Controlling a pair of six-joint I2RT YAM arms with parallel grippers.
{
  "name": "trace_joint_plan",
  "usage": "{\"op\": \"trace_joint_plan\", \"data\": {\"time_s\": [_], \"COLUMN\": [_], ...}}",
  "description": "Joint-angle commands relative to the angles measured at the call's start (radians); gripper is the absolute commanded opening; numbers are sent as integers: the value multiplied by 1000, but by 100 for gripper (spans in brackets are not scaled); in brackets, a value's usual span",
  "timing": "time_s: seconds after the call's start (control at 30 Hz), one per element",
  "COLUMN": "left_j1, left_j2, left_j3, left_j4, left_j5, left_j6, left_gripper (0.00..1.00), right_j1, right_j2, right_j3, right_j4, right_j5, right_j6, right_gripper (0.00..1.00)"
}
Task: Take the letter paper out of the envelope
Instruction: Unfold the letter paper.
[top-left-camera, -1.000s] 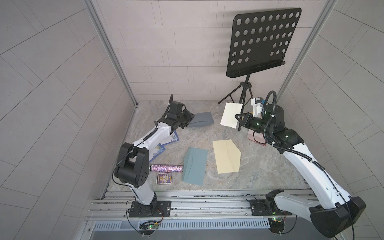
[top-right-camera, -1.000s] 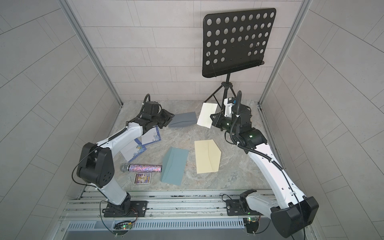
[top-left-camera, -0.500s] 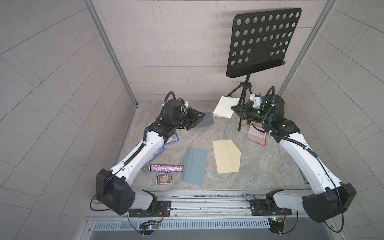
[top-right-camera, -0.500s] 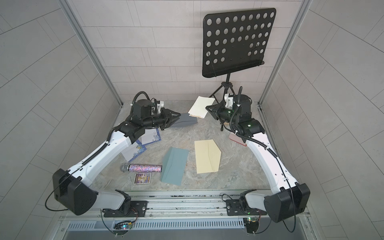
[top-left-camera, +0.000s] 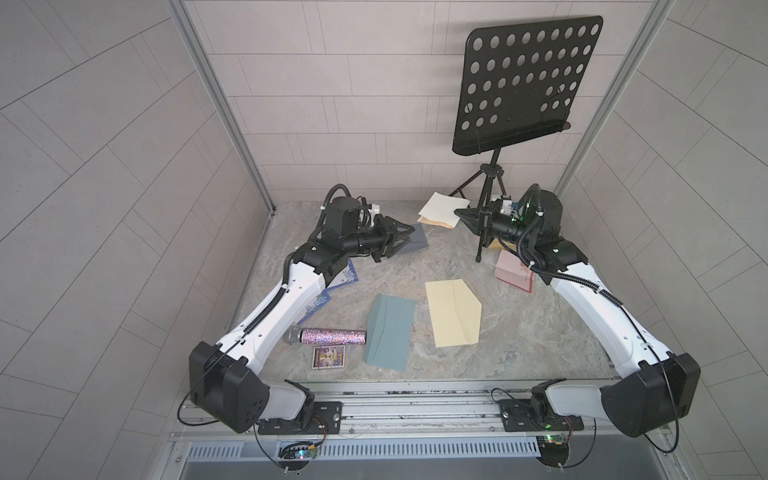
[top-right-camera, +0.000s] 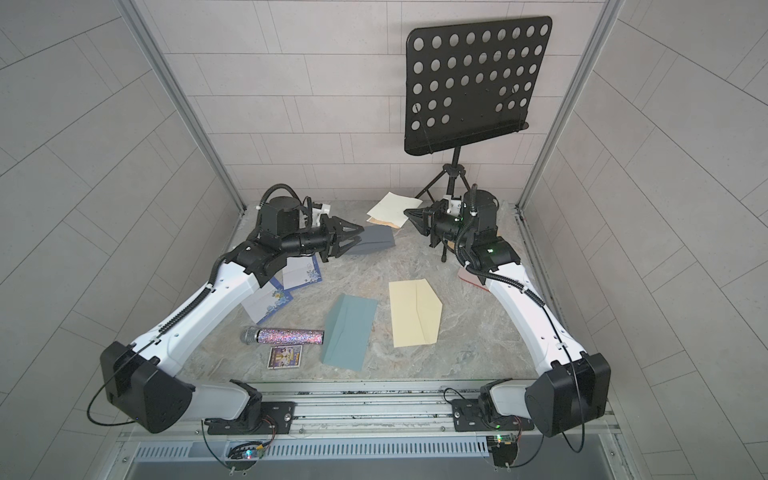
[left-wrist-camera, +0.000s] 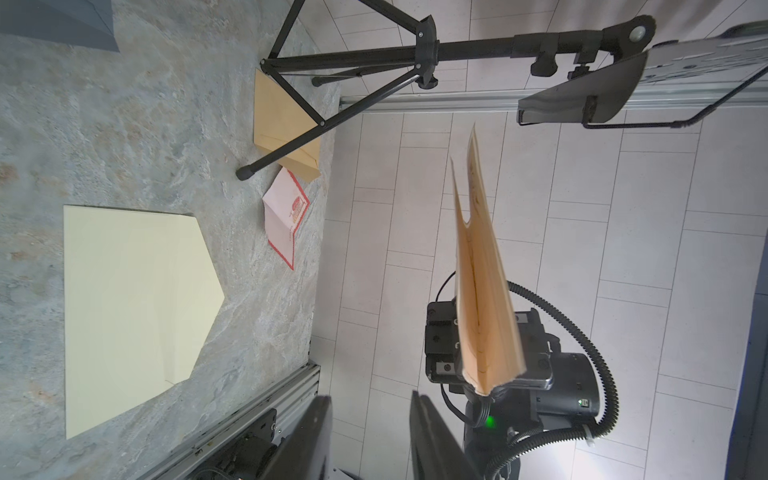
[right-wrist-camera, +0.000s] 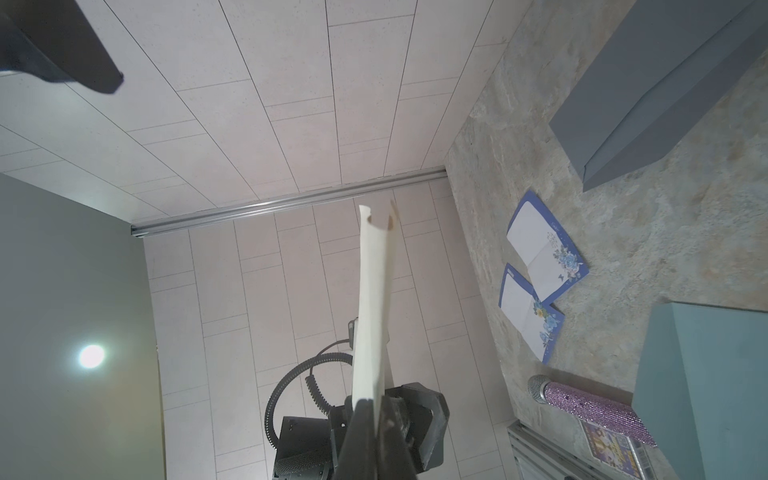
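The right jaws (top-left-camera: 457, 212) are closed flat on one edge of the held envelope (top-left-camera: 442, 208), which hangs in the air over the back of the bench (top-left-camera: 540, 332), just beside the legs of the one black music stand (top-left-camera: 528, 83). In both top views its upper face is cream with a tan layer showing along the lower edge. The left wrist view shows it edge-on, with two layers parting at the free end. Which layer is the letter paper I cannot tell, and no sheet hangs clear of it. The left jaws (top-left-camera: 409, 236) stand partly open with nothing between them, level above the back of the bench and pointed toward the right arm. They hover over the near end of the grey envelope (top-right-camera: 376, 241). Four envelopes lie flat: that grey one, a teal envelope (top-left-camera: 390, 330) near the front, a pale yellow envelope (top-left-camera: 453, 311) just beside it, and a brown envelope (left-wrist-camera: 274, 124) under the stand's legs; a red-bordered sheet lies partly under the right arm. Two blue-bordered sheets (top-right-camera: 301, 272) lie overlapping under the left arm. One glittery microphone (top-left-camera: 328, 336) lies with its end touching the teal envelope, with one small card (top-left-camera: 328, 357) just in front of it.
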Motion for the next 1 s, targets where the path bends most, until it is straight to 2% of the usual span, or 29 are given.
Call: {"op": "trace_joint_plan", "data": {"time_s": [0.0,0.73,0.97], "left_j1": [7,11,6], "left_j2": [5,12,34], "left_j3": [27,-1,-2], "left_j4": [54,141,184], "left_j5": [27,27,34], "left_j6": [-52,-118,-137], "left_gripper": [43,45,42], "right_j1": [-6,-5,3], "right_j2": [-4,-4,0], "right_j3": [0,-50,-64], "right_j4": [45,93,131], "right_j5": [-29,-61,-71], "right_j6": [58,93,118], "right_gripper": [0,0,0]}}
